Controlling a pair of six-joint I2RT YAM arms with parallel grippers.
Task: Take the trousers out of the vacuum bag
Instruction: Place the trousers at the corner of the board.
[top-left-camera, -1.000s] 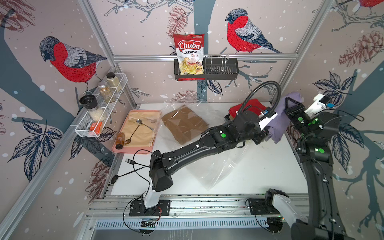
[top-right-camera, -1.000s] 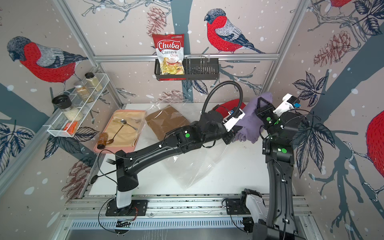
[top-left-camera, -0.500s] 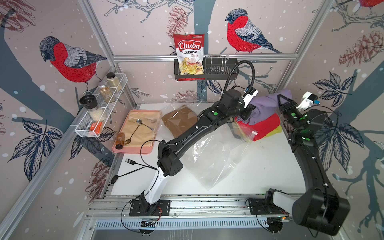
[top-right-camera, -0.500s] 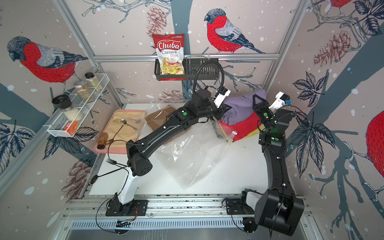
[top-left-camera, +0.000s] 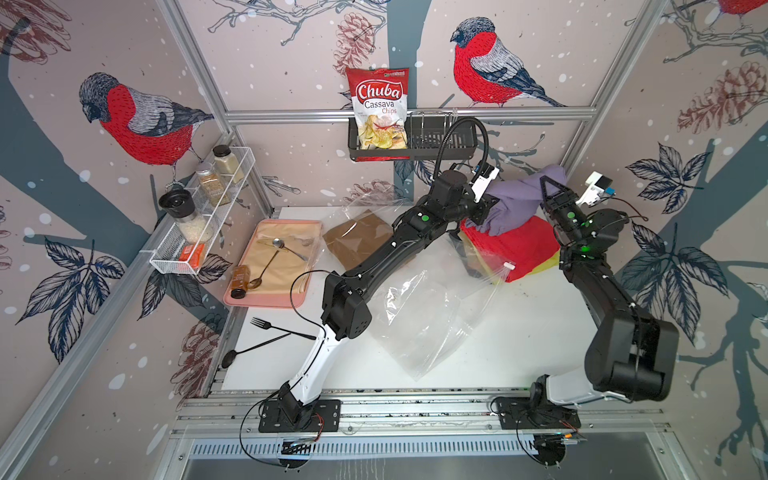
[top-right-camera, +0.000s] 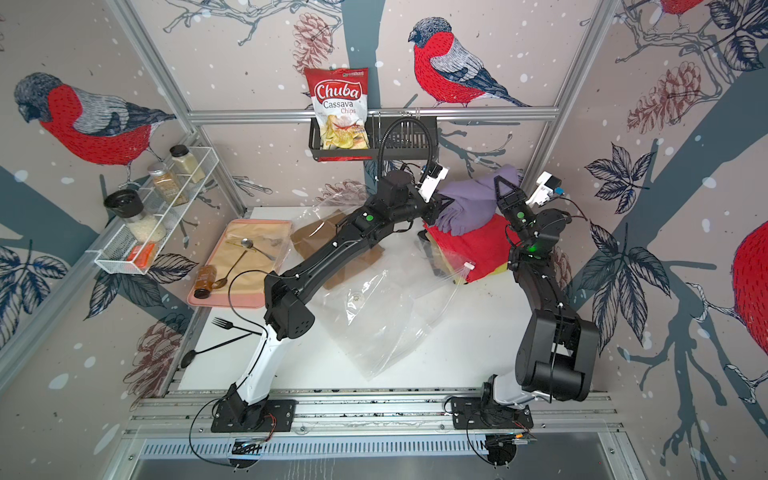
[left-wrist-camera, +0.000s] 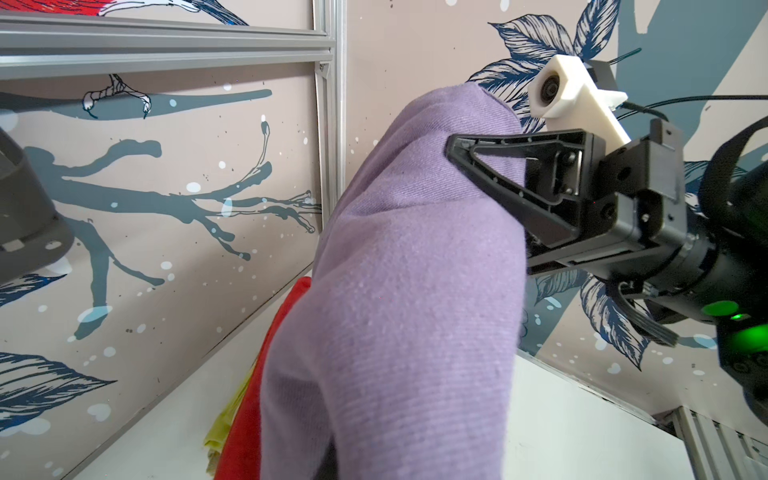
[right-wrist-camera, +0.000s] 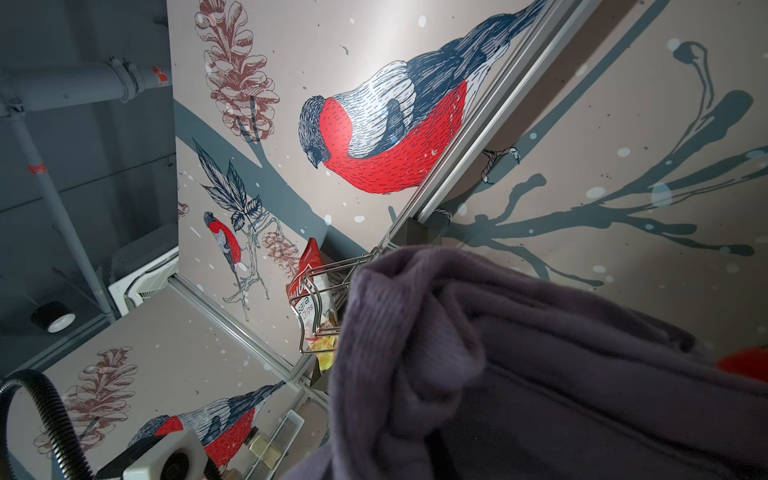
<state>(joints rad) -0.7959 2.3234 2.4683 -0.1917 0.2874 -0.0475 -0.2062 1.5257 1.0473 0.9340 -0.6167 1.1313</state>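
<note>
Two grippers held one garment. The right gripper (top-left-camera: 545, 181) pointed upward, jaws pressed together on a fold of the purple trousers (top-left-camera: 515, 203), close to the rear right corner post. The left gripper (top-left-camera: 487, 207) pinched the same trousers at a lower point. Its jaws were buried in cloth in both top views, so that grip is judged from the cloth running straight out of it.

The purple trousers hung clear of the table between the two grippers, with their lower edge draped on the red trousers (top-left-camera: 519, 245). The red trousers lay on the yellow trousers (top-left-camera: 549, 262) at the right rear of the table. The bag (top-left-camera: 419, 320) lay slack at mid-table with its mouth against that pile. Something tan showed through the plastic at the mouth. The brown trousers (top-left-camera: 357, 243) lay inside the bag, under the left arm.

Probable faults from this position:
- Opposed pulling could strip the cloth from the weaker pinch.
- The trailing edge could drag the red trousers off the pile.
- Further lift or rearward travel could snag the cloth on the post.
- The left arm, crossing above the bag, could catch the plastic.
</note>
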